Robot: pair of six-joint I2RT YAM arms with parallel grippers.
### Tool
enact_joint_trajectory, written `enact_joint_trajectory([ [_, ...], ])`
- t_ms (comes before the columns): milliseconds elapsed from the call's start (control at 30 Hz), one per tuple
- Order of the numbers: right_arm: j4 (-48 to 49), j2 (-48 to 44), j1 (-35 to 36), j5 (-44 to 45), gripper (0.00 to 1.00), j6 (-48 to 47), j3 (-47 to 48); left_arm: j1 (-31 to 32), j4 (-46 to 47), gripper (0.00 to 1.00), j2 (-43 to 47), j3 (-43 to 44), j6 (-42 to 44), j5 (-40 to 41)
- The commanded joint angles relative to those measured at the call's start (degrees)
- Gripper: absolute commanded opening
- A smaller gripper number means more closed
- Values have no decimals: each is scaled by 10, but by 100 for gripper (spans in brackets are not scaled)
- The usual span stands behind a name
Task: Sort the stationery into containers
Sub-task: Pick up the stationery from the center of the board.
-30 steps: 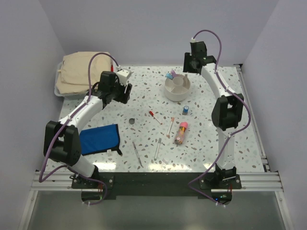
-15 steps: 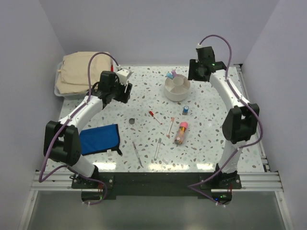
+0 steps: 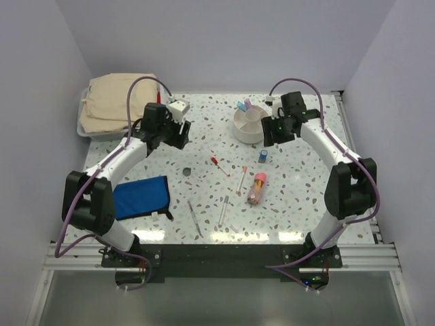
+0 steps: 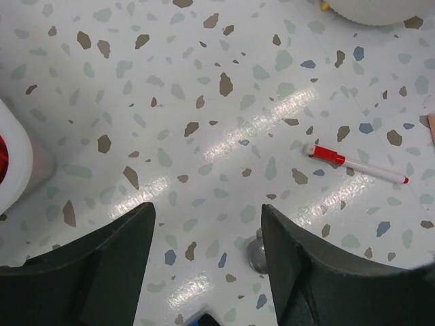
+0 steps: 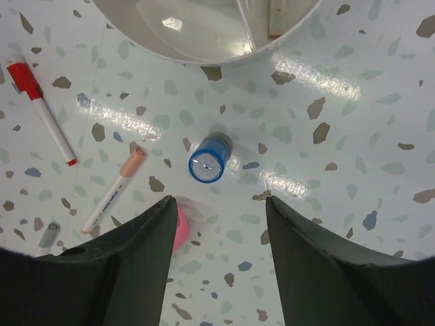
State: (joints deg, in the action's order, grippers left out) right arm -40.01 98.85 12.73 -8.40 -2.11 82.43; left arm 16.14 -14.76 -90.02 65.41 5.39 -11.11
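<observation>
1. Left gripper point(image 4: 207, 217): jaws stand well apart with nothing between them. It hangs fingers-down over bare speckled table point(image 3: 306, 197), left of centre.
2. A small round metal piece point(image 4: 257, 252) lies on the table, showing in the gap close to one finger's inner edge. I cannot tell whether it touches.
3. A red-capped pen point(image 4: 357, 164) lies flat farther out, clear of both fingers.
4. At the left border of that wrist view is a white rounded edge with a bit of red in it, too cropped to name.
5. Right gripper point(image 5: 221, 207): jaws wide and empty, held above the table on the near side of the round white cup point(image 5: 204, 37).
6. A blue-capped stick point(image 5: 210, 163) stands upright on its end just ahead of the gap. It is between fingertips and cup, touching neither.
7. The cup has a divider inside, and a beige piece point(image 5: 277, 17) sits in one compartment. From above, blue and pink ends point(image 3: 242, 105) stick out over the far rim.
8. Loose on the table nearer the arms:
   - a peach-capped pen point(image 5: 115, 190), lying slanted;
   - a pink-red tube point(image 3: 256, 188), partly hidden behind a finger in the wrist view;
   - two slim silver pens point(image 3: 195, 217), well apart from the cup.
9. Far left corner: a shallow white bin point(image 3: 81, 129) with a folded beige cloth point(image 3: 119, 102) on it.
10. A flat blue pouch point(image 3: 141, 196) lies beside the left arm.
</observation>
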Motion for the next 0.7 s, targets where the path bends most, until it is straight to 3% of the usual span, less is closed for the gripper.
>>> enact_joint_trajectory([
  [0,27,0,3,-29,58,-91,9,12,18,69,13,-12,10,-15],
  [167,20,23,16,-32,60,-146,23,13,16,69,18,-18,9,-11],
  [400,12,54,24,-39,70,-154,28,13,15,69,12,-12,10,-6],
  [667,10,89,26,-37,71,-150,44,13,12,69,9,-12,13,1],
])
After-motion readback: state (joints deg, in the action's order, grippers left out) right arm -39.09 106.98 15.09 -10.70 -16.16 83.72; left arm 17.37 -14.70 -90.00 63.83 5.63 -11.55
